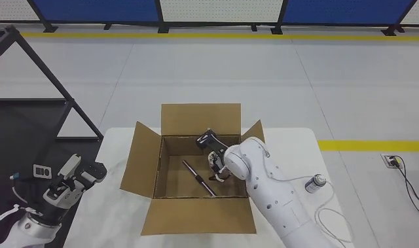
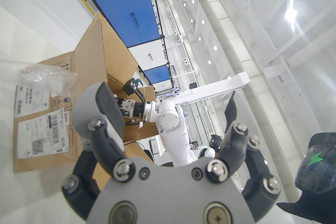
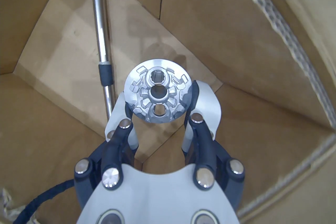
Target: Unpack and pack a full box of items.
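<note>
Right gripper (image 3: 160, 97) clamped on the rim of a metal disc (image 3: 155, 78), inside the box (image 3: 236, 46) (a rim grip suits a flat part, in my judgement). Metal rod (image 3: 101, 25) lies on the box floor just beside that gripper. Left gripper (image 2: 168, 101) spread wide, empty, outside the box wall.

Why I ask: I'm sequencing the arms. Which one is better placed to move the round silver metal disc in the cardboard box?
Right, likely. The right gripper is shut on the round silver metal disc inside the open brown cardboard box; the left gripper is open, empty, outside the box.
</note>
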Robot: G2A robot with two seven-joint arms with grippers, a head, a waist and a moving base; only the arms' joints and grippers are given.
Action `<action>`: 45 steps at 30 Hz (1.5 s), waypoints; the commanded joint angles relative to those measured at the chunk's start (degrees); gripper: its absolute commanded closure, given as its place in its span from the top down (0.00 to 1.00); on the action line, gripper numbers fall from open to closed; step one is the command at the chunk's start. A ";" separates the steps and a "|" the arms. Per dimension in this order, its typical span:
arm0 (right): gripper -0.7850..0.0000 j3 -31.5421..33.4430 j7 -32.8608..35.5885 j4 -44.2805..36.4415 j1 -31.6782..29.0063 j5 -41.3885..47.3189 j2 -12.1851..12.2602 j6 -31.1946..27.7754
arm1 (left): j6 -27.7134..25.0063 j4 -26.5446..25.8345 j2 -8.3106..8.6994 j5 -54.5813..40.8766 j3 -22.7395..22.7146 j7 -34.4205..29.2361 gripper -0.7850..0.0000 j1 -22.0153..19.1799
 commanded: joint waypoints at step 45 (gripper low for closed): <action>0.00 43.50 -1.23 -73.95 -46.55 24.48 8.99 -14.78 | 0.00 0.00 0.00 0.00 0.00 0.00 1.00 0.00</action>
